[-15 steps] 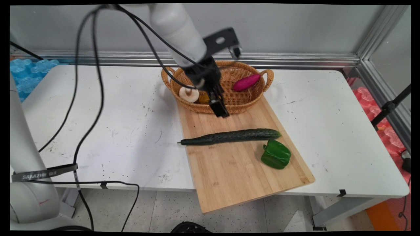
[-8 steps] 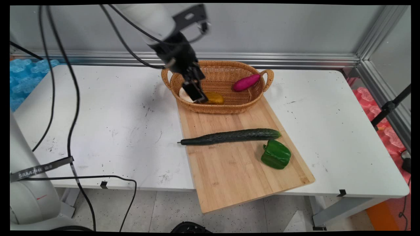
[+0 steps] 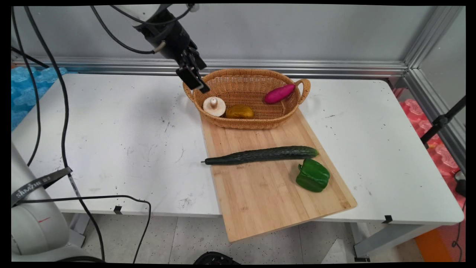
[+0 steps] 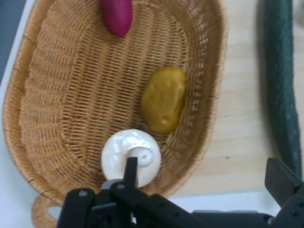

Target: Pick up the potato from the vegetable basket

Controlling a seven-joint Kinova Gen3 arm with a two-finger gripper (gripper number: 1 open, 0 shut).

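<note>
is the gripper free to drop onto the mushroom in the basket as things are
Probably yes. The gripper is open and empty above the basket's left end. The mushroom lies uncovered below it. The potato sits close beside the mushroom and might crowd one finger.

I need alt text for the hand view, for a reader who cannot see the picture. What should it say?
Seen from above, a wicker basket holds a white mushroom, a yellow-brown potato and a purple sweet potato. The open black gripper hangs above the mushroom's end of the basket, holding nothing. A cucumber lies on the wooden board beside the basket.
</note>
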